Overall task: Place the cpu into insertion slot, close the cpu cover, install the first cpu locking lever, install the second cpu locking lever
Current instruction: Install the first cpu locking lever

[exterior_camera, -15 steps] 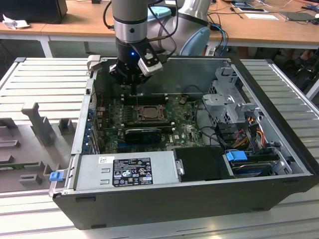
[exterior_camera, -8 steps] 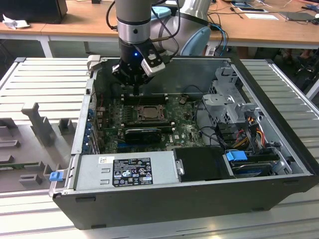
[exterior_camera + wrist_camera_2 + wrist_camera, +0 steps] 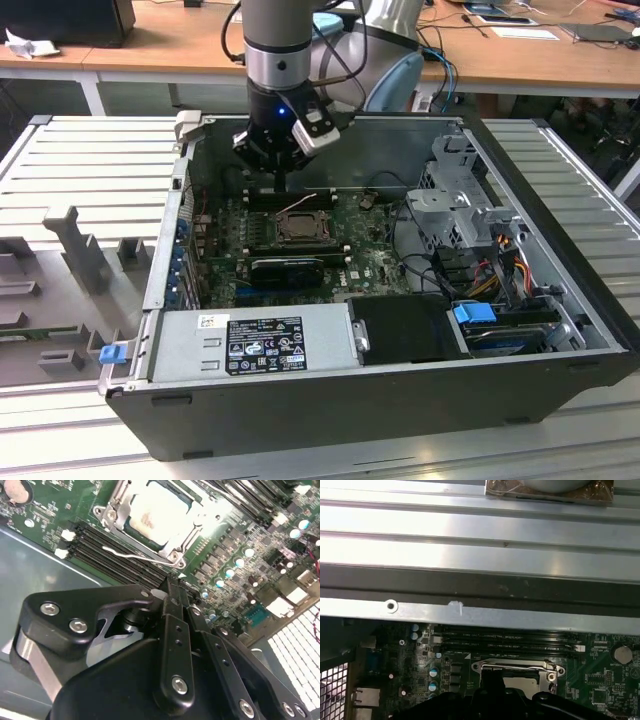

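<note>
Silver-grey cpu (image 3: 155, 512) flat in insertion slot (image 3: 172, 555), cpu cover (image 3: 112, 512) closed around it.

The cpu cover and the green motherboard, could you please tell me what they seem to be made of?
The cpu cover looks like thin stamped metal with a bright silver finish: it glints along its frame edges. The motherboard looks like a rigid green circuit laminate with a slightly glossy coating, studded with soldered parts; the exact material is unclear.
</note>
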`<state>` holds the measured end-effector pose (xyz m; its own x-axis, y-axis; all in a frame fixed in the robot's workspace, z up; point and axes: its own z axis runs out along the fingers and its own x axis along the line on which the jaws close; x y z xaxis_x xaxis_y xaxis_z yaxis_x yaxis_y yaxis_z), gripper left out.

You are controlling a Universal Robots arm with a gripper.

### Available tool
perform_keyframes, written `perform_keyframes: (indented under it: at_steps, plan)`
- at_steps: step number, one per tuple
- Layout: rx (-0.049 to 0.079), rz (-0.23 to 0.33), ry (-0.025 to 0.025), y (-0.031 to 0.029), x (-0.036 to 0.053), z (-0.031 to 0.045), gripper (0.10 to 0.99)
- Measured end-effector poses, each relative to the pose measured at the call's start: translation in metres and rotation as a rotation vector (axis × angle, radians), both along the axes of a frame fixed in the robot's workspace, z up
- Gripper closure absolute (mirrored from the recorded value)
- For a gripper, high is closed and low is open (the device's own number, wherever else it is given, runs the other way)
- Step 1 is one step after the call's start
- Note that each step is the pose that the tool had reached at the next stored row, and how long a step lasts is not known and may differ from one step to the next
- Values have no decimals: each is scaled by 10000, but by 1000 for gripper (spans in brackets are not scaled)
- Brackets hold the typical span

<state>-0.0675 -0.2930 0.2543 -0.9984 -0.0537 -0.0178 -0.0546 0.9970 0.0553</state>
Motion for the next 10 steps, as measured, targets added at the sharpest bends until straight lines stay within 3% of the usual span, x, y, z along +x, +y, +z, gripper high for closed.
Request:
perform_keyframes:
  at_steps: [3,6,10]
  plan:
    - [15,0,0,0,57,-19,980]
    - [337,-30,0,0,91,-52,980]
    - [362,-41,1,0,127,-137,980]
